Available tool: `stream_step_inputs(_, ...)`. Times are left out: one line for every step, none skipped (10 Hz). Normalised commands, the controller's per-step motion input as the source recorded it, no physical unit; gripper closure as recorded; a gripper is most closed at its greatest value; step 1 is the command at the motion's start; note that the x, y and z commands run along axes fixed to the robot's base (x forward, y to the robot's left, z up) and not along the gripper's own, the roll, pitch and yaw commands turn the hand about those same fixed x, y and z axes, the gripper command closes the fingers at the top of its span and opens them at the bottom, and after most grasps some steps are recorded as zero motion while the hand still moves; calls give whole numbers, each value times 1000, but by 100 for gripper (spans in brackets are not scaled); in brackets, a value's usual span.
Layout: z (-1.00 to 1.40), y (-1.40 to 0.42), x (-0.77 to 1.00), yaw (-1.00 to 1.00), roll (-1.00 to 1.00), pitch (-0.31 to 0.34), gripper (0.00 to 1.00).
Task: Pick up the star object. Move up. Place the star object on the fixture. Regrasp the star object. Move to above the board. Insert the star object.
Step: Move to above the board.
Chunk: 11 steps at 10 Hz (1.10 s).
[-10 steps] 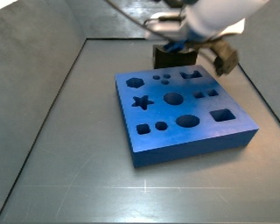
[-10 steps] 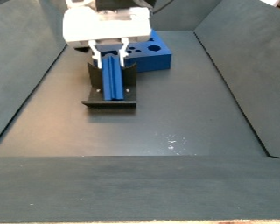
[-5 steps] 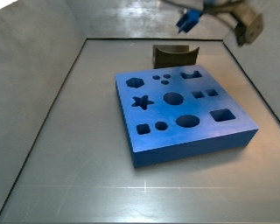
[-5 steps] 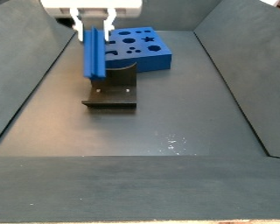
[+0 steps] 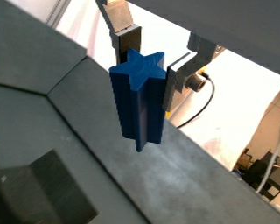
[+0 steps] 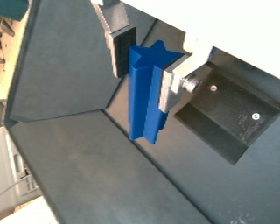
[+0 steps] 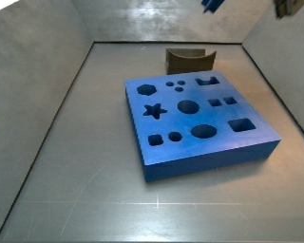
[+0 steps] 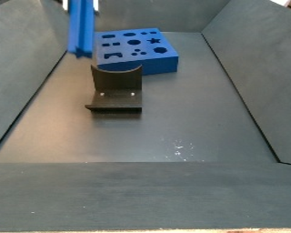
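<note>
Dark floor w/ board (image 7: 199, 128) holes empty; gripper (image 5: 154, 72) fingers (image 5: 129, 39) clamp star object (image 5: 139, 101) high above fixture (image 8: 116, 89).

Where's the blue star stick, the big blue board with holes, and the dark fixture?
star object (image 8: 81, 25), a side view, in the gripper.
board (image 7: 199, 152), a side view, top face up.
fixture (image 8: 115, 94), a side view, standing upright.

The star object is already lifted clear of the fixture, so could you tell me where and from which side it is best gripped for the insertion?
Grip the star object near its upper end, across two opposite flanks, as the gripper does now. The peg hangs at a slant from the fingers, so its long lower part stays free to enter the star hole in the board. Come from above, along the peg's axis.
</note>
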Motion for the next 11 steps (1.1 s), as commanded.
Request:
stream_step_inputs(1000, 9, 182, 105, -33, 197, 100)
stream_step_inputs(1000, 6, 173, 124, -32, 186, 100)
stream_step_inputs(1000, -4, 158, 148, -35, 160, 100)
stream_step_inputs(1000, -8, 149, 157, -36, 148, 100)
stream_step_inputs(755, -19, 97, 162, -38, 114, 100)
stream_step_inputs(649, -21, 74, 162, -37, 102, 100)
stream_step_inputs(440, -20, 45, 151, -47, 69, 100)
stream_step_inputs(290, -17, 30, 141, -54, 47, 100)
stream_step_inputs(94, -1000, -751, -95, -1000, -12, 100)
stream_step_inputs(74, -1000, -755, -101, -1000, -18, 100)
stream_step_inputs(84, -1000, -803, -103, -1000, -49, 100)
